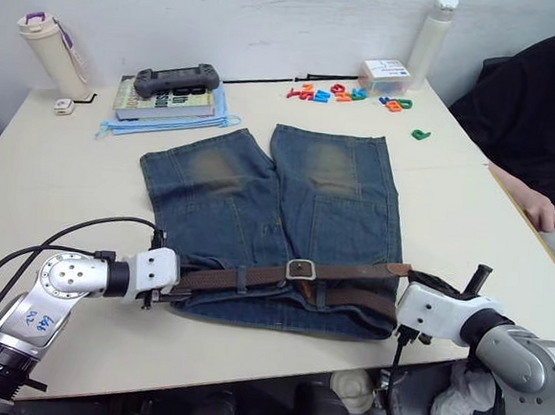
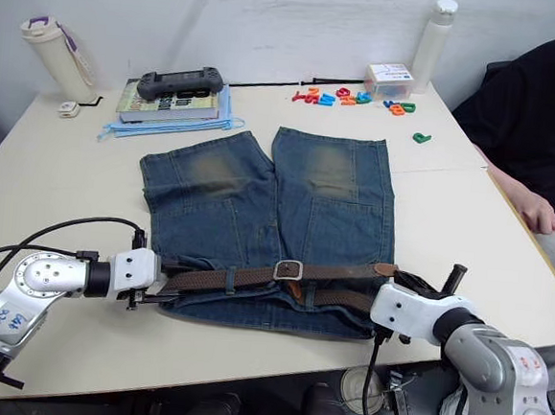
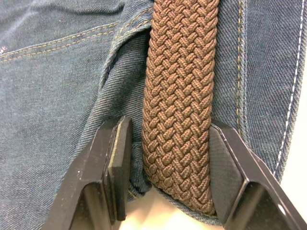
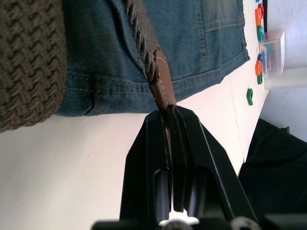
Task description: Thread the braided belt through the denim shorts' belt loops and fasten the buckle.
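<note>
Tension is what I must manage now. My left claw stands with fingers apart on both sides of the braided belt at the left end of the waistband of the denim shorts; I would press it together there to anchor the strap. Going right, the belt passes under a belt loop, and the buckle lies near the middle, seemingly already fastened. My right claw is clamped on the tan leather tip, just past the right edge of the shorts. I would pull it gently, flat along the waistband.

The pale bench is smooth; far behind lie a game controller on books, coloured letters, two bottles, and a seated person at the right.
</note>
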Action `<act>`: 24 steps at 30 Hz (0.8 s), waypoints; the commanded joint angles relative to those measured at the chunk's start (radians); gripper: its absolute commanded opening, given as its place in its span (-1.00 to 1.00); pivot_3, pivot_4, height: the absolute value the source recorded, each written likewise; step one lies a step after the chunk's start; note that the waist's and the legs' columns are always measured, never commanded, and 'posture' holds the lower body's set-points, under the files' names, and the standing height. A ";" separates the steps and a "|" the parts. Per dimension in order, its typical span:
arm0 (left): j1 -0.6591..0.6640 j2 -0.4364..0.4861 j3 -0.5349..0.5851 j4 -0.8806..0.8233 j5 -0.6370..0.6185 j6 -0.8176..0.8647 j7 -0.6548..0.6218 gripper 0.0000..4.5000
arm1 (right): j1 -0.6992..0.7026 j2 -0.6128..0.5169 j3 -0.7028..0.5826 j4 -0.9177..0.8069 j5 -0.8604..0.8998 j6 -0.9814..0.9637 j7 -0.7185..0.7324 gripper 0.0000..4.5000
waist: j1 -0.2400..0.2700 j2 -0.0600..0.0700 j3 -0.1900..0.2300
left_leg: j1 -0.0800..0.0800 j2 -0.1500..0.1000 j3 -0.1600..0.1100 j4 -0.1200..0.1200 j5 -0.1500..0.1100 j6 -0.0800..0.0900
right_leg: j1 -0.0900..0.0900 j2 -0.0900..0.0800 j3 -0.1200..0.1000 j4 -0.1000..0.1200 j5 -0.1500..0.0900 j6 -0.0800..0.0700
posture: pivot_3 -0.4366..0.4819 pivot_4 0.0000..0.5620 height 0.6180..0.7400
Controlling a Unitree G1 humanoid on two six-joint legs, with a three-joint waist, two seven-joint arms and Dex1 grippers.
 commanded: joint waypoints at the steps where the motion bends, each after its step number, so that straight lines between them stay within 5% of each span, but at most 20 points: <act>1: 0.071 0.040 0.045 0.044 0.001 0.122 -0.021 0.06 | -0.015 0.025 -0.003 -0.063 -0.020 0.062 0.002 -1.00 | -0.003 0.000 0.000 | 0.000 0.000 0.000 0.000 0.000 0.000 | 0.000 0.000 0.000 0.000 0.000 0.000 | -0.05 -0.47 0.45; 12: 0.163 0.026 0.199 -0.108 -0.149 0.216 -0.078 0.06 | -0.013 0.063 0.095 -0.194 0.026 0.015 0.008 -1.00 | -0.021 -0.007 0.010 | -0.002 0.003 -0.004 0.000 -0.003 -0.004 | -0.006 0.002 0.000 0.000 -0.002 -0.003 | -0.05 -0.47 0.45; 24: 0.217 0.027 0.270 -0.167 -0.142 0.243 -0.092 0.06 | 0.062 0.028 0.089 -0.167 0.016 -0.045 0.027 -1.00 | -0.020 -0.008 0.011 | -0.017 0.002 -0.002 0.001 -0.004 -0.008 | -0.020 0.002 0.001 -0.001 -0.002 -0.004 | -0.05 -0.47 0.45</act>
